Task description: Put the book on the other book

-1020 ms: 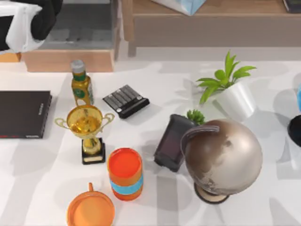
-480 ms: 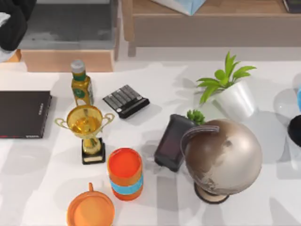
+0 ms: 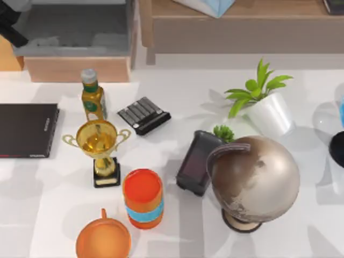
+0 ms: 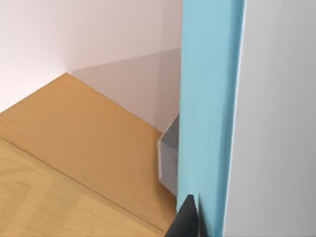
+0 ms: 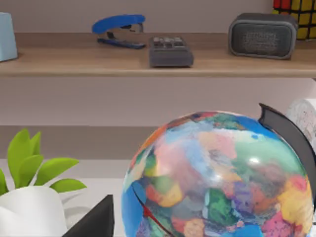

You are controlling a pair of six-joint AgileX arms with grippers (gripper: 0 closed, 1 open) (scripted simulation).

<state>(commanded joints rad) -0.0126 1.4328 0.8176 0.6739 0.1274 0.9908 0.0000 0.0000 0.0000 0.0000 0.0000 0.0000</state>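
Left end effector [image 4: 187, 217] now farther off-table.

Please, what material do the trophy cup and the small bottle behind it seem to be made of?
The trophy cup looks like polished gold metal, since its bowl is glossy and reflective; its base looks dark and matte. The small bottle seems amber glass or plastic, with a grey cap and a green label.

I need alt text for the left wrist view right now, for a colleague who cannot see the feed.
A tall teal-blue book cover with white page edges stands upright, close to the camera, with a dark fingertip of the left gripper against its lower edge. Behind it lie a light wooden surface, a pale wall and part of a grey box.
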